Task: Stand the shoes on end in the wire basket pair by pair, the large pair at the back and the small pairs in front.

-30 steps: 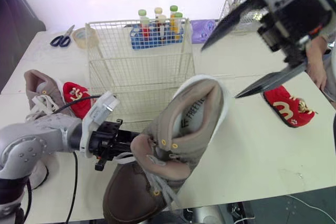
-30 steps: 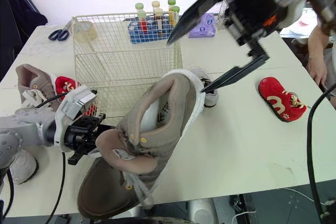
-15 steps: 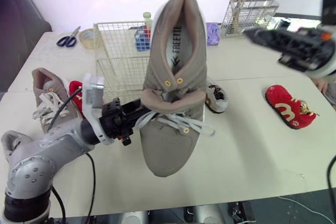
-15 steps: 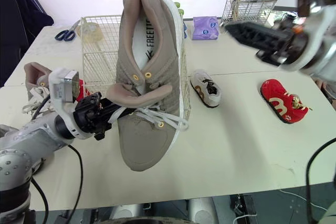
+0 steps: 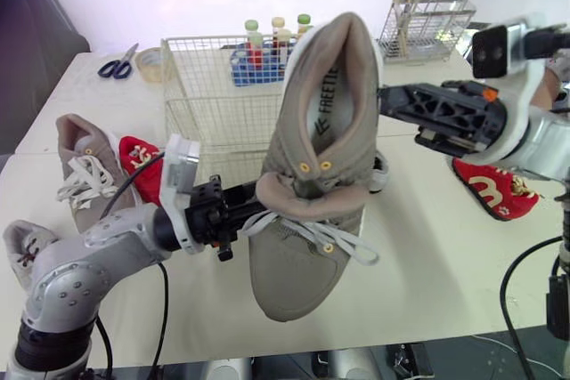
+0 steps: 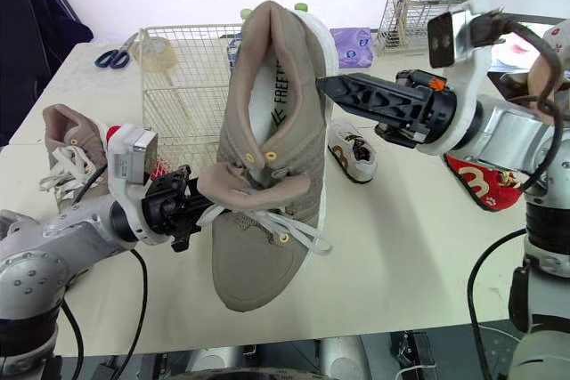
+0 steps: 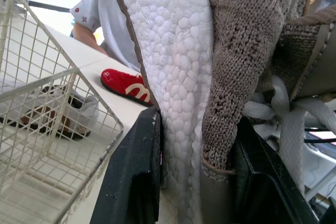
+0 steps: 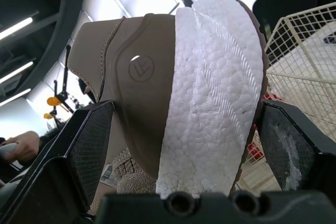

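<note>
Swinging in from the right, the right claw (image 6: 331, 92) has reached the heel of the large taupe sneaker (image 5: 316, 175). Its fingers stand apart on either side of the white sole, apparently not yet pressing it. The left claw (image 5: 233, 211) is clamped on the sneaker's side by the laces, holding it heel-up over the tabletop (image 5: 427, 246), just near of the wire basket (image 5: 214, 86). Its mate (image 5: 85, 166) lies at left beside a small red shoe (image 5: 142, 162).

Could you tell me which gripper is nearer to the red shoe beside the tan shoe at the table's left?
Left. The left gripper, clamped on the raised tan shoe, is close to that red shoe; the right gripper is open around the raised shoe's heel, farther off.
</note>
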`<state>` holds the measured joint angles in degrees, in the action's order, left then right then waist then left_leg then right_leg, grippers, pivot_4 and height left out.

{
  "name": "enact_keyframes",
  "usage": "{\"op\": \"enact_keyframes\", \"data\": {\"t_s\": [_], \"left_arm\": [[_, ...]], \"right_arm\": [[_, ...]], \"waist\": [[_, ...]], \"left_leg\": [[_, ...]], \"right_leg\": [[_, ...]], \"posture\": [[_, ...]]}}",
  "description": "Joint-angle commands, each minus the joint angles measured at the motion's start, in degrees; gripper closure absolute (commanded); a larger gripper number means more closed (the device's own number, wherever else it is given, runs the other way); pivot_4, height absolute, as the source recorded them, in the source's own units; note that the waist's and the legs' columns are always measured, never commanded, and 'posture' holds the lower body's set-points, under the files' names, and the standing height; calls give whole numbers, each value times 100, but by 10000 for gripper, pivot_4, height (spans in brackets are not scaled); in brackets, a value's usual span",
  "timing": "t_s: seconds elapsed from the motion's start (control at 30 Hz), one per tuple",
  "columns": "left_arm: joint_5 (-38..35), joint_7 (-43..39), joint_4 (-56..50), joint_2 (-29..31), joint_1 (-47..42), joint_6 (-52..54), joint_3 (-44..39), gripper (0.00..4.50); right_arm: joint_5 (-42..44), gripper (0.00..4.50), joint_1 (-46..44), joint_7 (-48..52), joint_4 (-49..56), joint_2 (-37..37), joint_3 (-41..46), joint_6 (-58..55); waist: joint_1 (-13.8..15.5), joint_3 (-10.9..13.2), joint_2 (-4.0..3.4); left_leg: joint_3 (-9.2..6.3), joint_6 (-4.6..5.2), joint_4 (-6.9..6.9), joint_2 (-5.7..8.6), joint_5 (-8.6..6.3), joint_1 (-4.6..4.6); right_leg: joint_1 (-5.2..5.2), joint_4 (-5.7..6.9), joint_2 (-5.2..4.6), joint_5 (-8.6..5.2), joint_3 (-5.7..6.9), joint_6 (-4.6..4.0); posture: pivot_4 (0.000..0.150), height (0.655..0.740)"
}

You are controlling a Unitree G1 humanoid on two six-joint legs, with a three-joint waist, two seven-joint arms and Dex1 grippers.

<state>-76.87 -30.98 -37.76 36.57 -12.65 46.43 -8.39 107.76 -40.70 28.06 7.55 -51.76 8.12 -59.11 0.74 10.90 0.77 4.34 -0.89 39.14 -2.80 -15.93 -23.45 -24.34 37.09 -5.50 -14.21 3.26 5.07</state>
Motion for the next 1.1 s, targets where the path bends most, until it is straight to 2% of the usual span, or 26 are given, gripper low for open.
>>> {"op": "enact_keyframes", "data": {"t_s": [0.03,0.17,0.5,0.8,1.1], "left_arm": [[142,-230,-2,124,-97,-154,-82,34981],[281,-386,53,248,-99,-178,-92,34981],[250,-387,142,350,-229,-168,-206,34981],[378,-273,245,319,-558,-187,-94,34981],[-340,-94,450,206,-859,-286,-556,34981]], "right_arm": [[216,602,-181,3,314,131,119,-66],[190,602,-209,14,401,291,75,-111],[-1023,602,-145,941,536,389,224,-133],[-1342,602,-32,1107,903,562,-11,-358],[-1204,602,506,1123,1354,455,50,-500]], "waist": [[1,0,0],[4,0,0],[1,0,0],[1,0,0],[-3,1,1]], "left_leg": [[0,0,0,0,0,0],[0,0,0,0,0,-1],[0,4,-1,-1,-2,-3],[0,4,-1,-1,-2,-3],[-1,4,-2,-1,-2,-3]], "right_leg": [[0,0,0,0,0,0],[0,-3,0,0,0,0],[0,-7,0,0,0,0],[0,-7,0,0,0,0],[-1,-6,0,0,0,0]], "posture": [[1500,7400],[1500,7400],[1500,7400],[1500,7400],[1500,7400]]}}
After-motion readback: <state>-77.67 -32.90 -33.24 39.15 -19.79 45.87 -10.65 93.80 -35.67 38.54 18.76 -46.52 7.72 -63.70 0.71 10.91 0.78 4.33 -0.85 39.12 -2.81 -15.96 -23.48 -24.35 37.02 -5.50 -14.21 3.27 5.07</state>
